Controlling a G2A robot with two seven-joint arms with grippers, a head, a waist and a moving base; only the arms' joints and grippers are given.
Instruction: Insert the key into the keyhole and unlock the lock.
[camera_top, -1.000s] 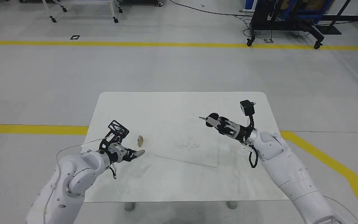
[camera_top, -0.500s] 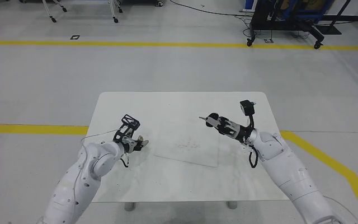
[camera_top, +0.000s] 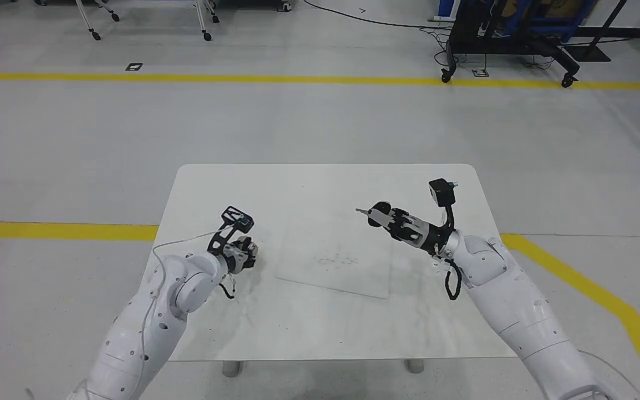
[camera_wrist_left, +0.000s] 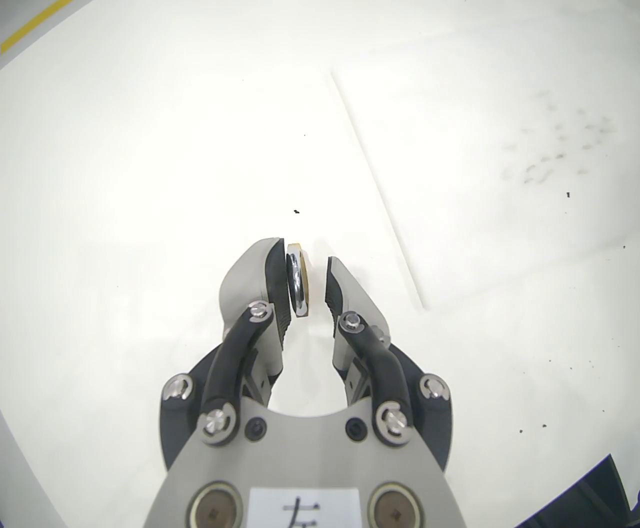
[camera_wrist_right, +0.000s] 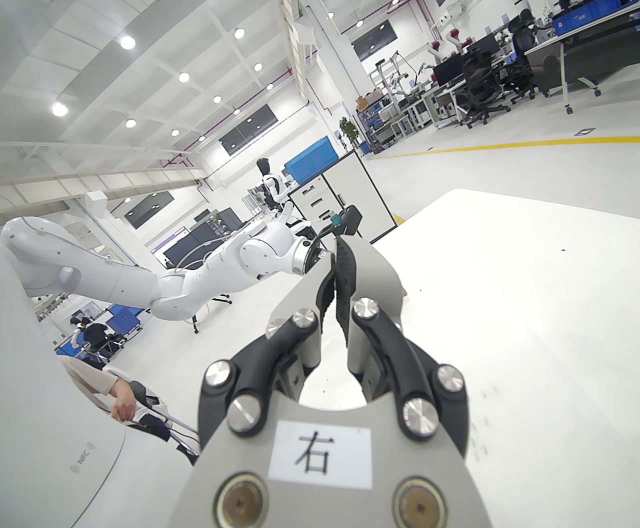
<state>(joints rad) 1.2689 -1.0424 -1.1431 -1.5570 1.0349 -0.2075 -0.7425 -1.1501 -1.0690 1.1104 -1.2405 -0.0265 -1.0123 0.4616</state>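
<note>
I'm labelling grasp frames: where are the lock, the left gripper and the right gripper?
lock (camera_wrist_left: 299, 285), left wrist view, on its metal edge between the fingers.
left gripper (camera_wrist_left: 304, 254), left wrist view, midway between its fingertips.
right gripper (camera_wrist_right: 342, 250), right wrist view, midway between its closed fingertips.

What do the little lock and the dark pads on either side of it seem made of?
Lock: likely metal, with a brass-yellow body and a shiny chrome-like part that glints. Pads: probably black rubber, matte, with a ribbed face.
</note>
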